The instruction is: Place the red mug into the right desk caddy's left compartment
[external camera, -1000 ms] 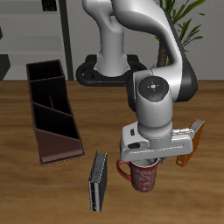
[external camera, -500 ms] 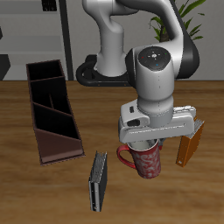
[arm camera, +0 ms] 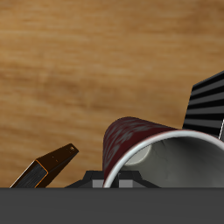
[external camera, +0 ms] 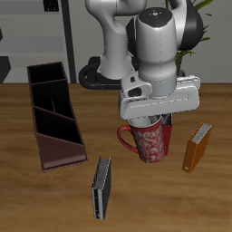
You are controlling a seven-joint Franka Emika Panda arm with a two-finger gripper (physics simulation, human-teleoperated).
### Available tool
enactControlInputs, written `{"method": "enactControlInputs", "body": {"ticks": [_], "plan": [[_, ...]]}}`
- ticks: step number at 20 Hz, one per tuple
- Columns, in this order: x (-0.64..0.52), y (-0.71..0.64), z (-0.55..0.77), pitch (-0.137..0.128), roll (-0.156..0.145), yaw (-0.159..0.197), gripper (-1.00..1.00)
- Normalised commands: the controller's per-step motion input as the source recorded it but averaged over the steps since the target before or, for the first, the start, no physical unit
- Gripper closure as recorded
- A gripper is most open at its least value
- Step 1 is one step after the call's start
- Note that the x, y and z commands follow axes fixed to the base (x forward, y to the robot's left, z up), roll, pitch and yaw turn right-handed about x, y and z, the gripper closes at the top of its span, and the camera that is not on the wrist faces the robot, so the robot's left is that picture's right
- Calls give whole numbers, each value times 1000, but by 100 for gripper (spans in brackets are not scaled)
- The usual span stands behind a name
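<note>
The red mug (external camera: 152, 142) is dark red with a pale pattern and hangs in the air above the table, its loop handle pointing toward the caddy side. My gripper (external camera: 156, 121) is shut on its rim from above. In the wrist view the mug (arm camera: 131, 140) shows close up with its white inside. The right desk caddy (external camera: 53, 111) is a long dark brown tray lying beside the mug's path, well apart from it. Its left compartment (external camera: 60, 151) is the large end section with the low sloping wall, nearest the table's front edge.
A dark upright book (external camera: 101, 188) stands near the front edge, off to the caddy side of the mug; it also shows in the wrist view (arm camera: 208, 103). An orange book (external camera: 196, 148) stands beside the mug, seen too in the wrist view (arm camera: 44, 169). The robot base stands behind.
My gripper has risen with the mug, lifting it off the table and carrying it slightly farther back. The books and the caddy have not moved.
</note>
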Motion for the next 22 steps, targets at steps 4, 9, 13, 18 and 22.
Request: {"method": "enactControlInputs", "body": {"ticks": [4, 9, 13, 18, 22], "plan": [[-374, -287, 512, -57, -27, -33, 100], [-485, -327, 422, -37, -11, -56, 100], [-598, -318, 333, -28, -9, 37, 100], [-657, -252, 149, -18, -25, -6, 100], [-281, -121, 56, -9, -12, 15, 100]]}}
